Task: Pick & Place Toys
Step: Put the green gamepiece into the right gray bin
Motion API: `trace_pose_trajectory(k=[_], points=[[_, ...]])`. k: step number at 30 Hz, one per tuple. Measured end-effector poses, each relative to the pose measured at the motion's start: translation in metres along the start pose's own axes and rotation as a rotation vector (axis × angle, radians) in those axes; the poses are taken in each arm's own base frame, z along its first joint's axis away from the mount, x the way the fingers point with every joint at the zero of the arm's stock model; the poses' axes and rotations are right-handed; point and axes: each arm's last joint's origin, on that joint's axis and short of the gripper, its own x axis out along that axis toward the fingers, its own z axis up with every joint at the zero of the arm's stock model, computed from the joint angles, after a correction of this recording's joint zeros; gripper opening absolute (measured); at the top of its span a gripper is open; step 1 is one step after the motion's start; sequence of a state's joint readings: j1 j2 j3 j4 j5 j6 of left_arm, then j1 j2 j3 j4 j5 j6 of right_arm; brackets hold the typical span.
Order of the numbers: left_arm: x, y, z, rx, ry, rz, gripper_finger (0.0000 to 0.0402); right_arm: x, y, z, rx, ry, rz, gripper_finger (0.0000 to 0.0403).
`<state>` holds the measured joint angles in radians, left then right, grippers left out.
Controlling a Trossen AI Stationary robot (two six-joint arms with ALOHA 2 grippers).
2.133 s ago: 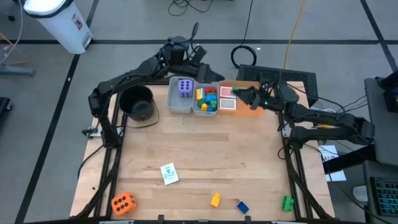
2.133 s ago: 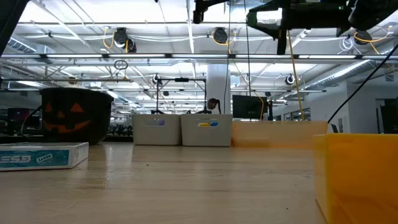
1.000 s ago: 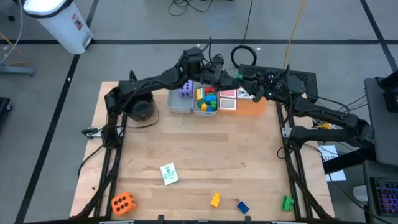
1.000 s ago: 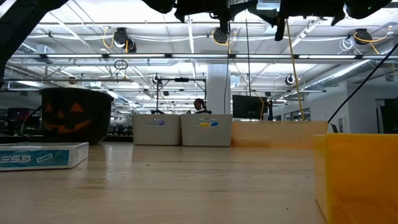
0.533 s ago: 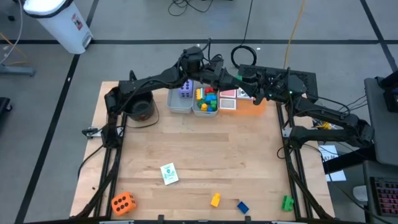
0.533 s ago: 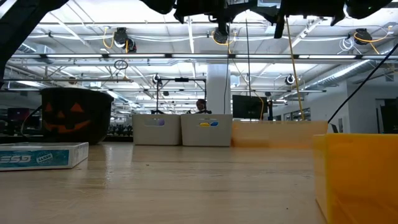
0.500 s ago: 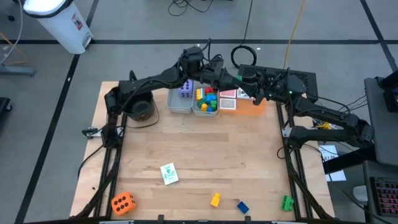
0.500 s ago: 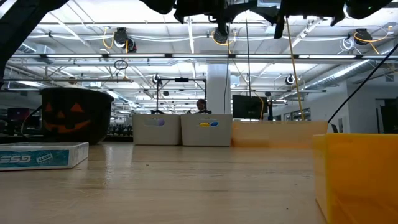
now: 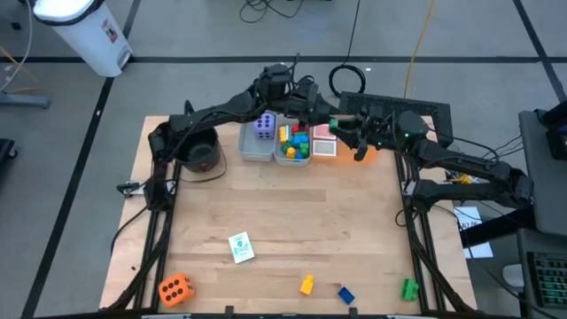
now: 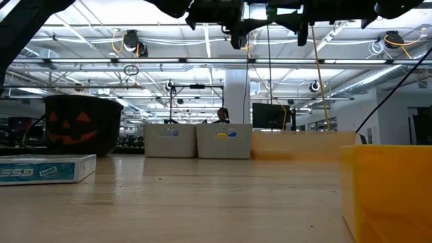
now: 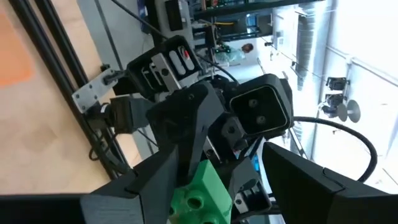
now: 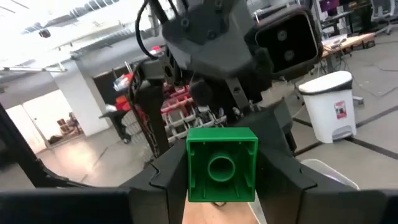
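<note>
High view counts two grey bins [image 9: 257, 140] side by side at the top centre of the bench [image 9: 283, 221]: the left one holds one purple die [image 9: 263, 125], the right one a heap of small bricks [image 9: 293, 142] in red, yellow, green and blue. Just right of them lies an orange tray [image 9: 350, 152] with two picture cards [image 9: 323, 142]. Along the lower edge sit one orange die [image 9: 174, 288], one card [image 9: 240, 247], one yellow brick [image 9: 306, 284], one blue brick [image 9: 345, 294] and one green brick [image 9: 408, 288]. A black pumpkin bucket [image 9: 197, 151] stands at upper left. Both arms meet above the bins and tray, the left pincer [image 9: 314, 111] nearly touching the right pincer [image 9: 347, 133], so they hide part of the tray. The high and wrist views reveal a second green brick, the held green brick [image 12: 221, 164]: the right wrist view has it clamped between that arm's fingers [image 12: 280, 174], while the left wrist view shows the same brick [image 11: 200, 195] between its own dark fingers [image 11: 146, 186], which look set against its sides. Low view shows the bucket's jack-o'-lantern face [image 10: 82, 125] and the arms only at the top edge.
</note>
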<state>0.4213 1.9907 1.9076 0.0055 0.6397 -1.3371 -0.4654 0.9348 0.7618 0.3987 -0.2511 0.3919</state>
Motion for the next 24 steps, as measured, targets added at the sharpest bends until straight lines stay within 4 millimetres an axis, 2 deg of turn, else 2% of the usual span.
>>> trace_pose_trajectory(k=[16, 24], points=[[0.003, 0.000, -0.006, -0.013, 0.057, 0.004, 0.0239, 0.001, 0.004, 0.012, -0.072, -0.056, -0.031, 0.0143], [0.004, 0.000, -0.009, -0.013, 0.075, 0.007, 0.0239, 0.003, 0.002, 0.011, -0.081, -0.053, -0.049, 0.0144]])
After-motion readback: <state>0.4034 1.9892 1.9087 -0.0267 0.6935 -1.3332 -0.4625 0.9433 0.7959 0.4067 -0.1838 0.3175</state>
